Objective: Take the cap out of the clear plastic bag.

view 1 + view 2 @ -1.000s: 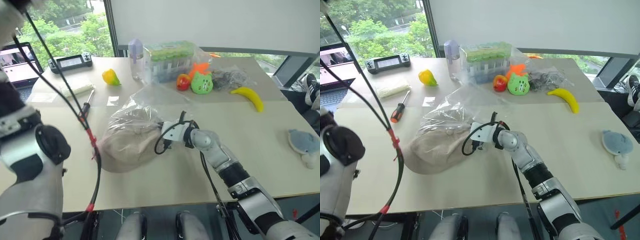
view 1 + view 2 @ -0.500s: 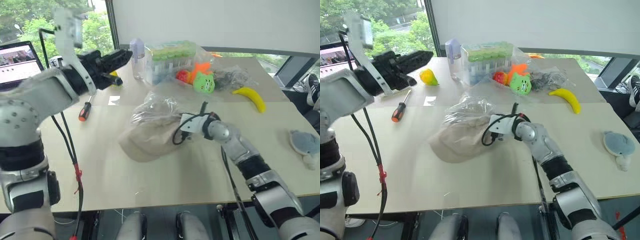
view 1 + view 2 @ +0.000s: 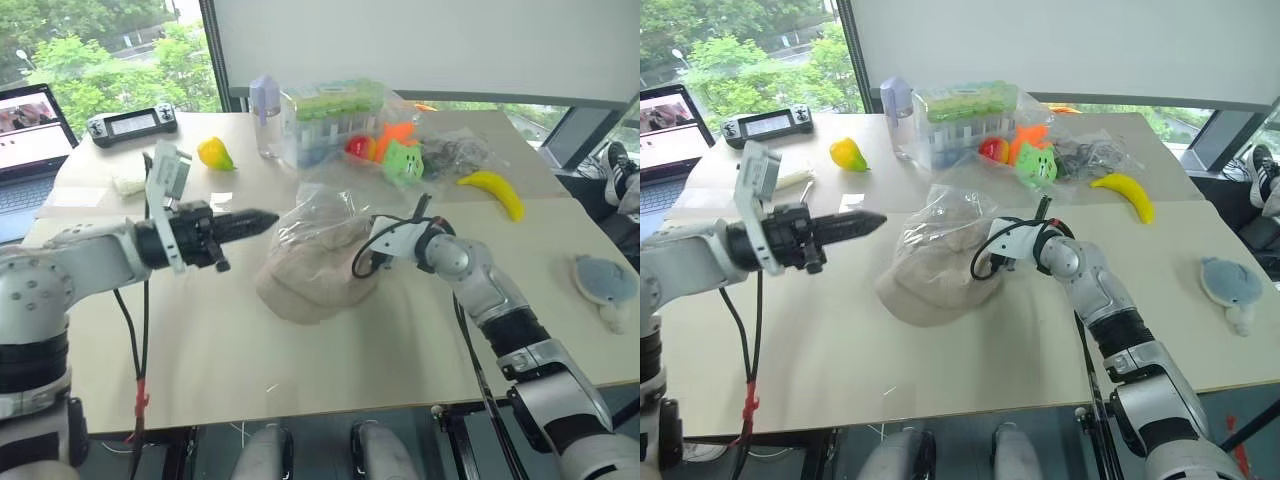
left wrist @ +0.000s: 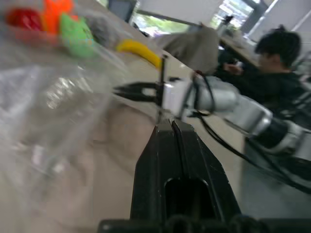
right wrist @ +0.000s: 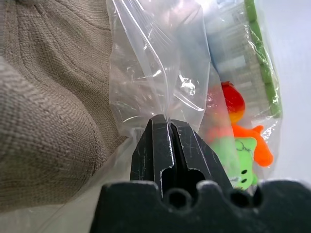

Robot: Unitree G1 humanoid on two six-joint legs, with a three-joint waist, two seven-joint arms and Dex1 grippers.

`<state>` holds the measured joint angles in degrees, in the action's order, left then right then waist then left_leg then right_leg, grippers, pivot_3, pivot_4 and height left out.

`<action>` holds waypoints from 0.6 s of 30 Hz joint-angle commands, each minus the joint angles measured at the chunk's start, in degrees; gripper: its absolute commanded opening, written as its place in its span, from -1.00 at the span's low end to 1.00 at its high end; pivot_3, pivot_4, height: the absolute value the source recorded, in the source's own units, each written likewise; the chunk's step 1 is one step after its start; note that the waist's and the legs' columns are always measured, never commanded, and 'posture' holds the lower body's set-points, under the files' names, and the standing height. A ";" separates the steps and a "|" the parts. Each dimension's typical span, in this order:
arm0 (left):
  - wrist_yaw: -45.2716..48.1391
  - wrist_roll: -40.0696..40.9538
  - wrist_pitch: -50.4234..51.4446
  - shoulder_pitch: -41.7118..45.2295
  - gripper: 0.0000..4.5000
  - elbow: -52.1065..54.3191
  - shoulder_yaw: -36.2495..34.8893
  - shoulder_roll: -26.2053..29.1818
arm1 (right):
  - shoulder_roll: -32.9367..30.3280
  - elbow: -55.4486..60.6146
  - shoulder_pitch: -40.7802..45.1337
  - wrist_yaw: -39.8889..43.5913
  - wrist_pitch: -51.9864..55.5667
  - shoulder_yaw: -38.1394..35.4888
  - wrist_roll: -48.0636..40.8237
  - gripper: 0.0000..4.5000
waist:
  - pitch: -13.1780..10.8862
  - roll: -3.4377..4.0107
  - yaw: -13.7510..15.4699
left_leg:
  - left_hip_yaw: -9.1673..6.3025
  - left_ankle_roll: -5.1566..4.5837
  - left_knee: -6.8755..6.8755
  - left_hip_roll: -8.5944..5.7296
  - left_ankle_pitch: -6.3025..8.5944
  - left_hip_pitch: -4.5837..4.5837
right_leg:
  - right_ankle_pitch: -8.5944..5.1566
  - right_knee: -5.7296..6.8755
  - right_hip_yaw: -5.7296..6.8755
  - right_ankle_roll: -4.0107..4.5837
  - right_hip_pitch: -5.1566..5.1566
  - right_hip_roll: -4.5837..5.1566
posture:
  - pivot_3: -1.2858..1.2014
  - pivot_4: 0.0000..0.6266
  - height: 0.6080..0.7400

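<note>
The beige-grey cap (image 3: 312, 288) lies on the table, its far half inside the crinkled clear plastic bag (image 3: 322, 212). My right gripper (image 5: 167, 121) is shut on a fold of the bag's film at the bag's right side, with the cap's weave (image 5: 43, 97) close beside it. My left gripper (image 3: 262, 217) points level toward the bag from its left, fingers together and empty, its tip just short of the plastic. The left wrist view shows the left fingers (image 4: 163, 145) closed, with the right gripper (image 4: 130, 91) across the bag.
At the back stand a wrapped green-topped box (image 3: 330, 112), a bottle (image 3: 265, 115), a yellow toy pepper (image 3: 215, 153), green and orange toys (image 3: 398, 158) and a banana (image 3: 492, 190). A controller (image 3: 130, 122) and laptop (image 3: 30, 115) sit far left. A grey plush (image 3: 608, 290) lies at the right edge. A person (image 4: 282, 68) sits beyond.
My left arm swung down from high at the left to level beside the bag. The right gripper dragged the bag and cap to the right.
</note>
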<state>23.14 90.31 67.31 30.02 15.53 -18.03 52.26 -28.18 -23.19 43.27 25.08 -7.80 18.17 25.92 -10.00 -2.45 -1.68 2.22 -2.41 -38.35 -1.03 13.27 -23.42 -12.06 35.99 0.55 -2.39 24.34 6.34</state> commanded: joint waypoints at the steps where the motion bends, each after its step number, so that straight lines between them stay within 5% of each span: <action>1: -6.21 18.40 -2.04 -3.19 -0.39 -5.81 -5.43 3.38 | 0.44 0.93 0.81 -1.08 -0.07 -1.34 -0.50 -1.00 | 0.00 0.00 0.12 | 0.00 -0.02 0.00 0.00 0.01 0.02 | 0.00 -0.01 0.00 0.00 0.00 0.00 | 0.03 -0.52 0.97; 10: -8.88 22.69 2.72 -20.97 0.99 -13.04 -14.31 0.01 | 3.05 0.16 0.65 -1.15 -0.21 -1.28 -1.29 -1.00 | 0.00 0.04 0.09 | 0.01 0.01 0.02 -0.01 0.00 0.13 | -0.01 0.01 0.01 0.03 -0.03 -0.01 | 0.03 -0.52 0.97; 18: -23.19 22.69 -0.45 -29.95 0.99 -14.21 -9.80 -4.40 | 3.55 0.12 0.62 -0.93 -0.34 -1.43 -1.43 -1.00 | 0.00 0.04 0.52 | -0.01 -0.02 0.08 -0.03 0.04 0.20 | -0.02 -0.12 -0.03 0.05 -0.01 0.12 | 0.03 -0.52 0.97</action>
<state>3.94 111.91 68.48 -0.42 1.27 -29.14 49.61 -24.53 -24.55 43.31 24.79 -7.79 18.22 25.69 -10.00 -2.40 -1.15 2.21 -2.61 -38.27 -1.06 13.42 -23.19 -12.09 35.86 0.50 -2.32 24.30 6.48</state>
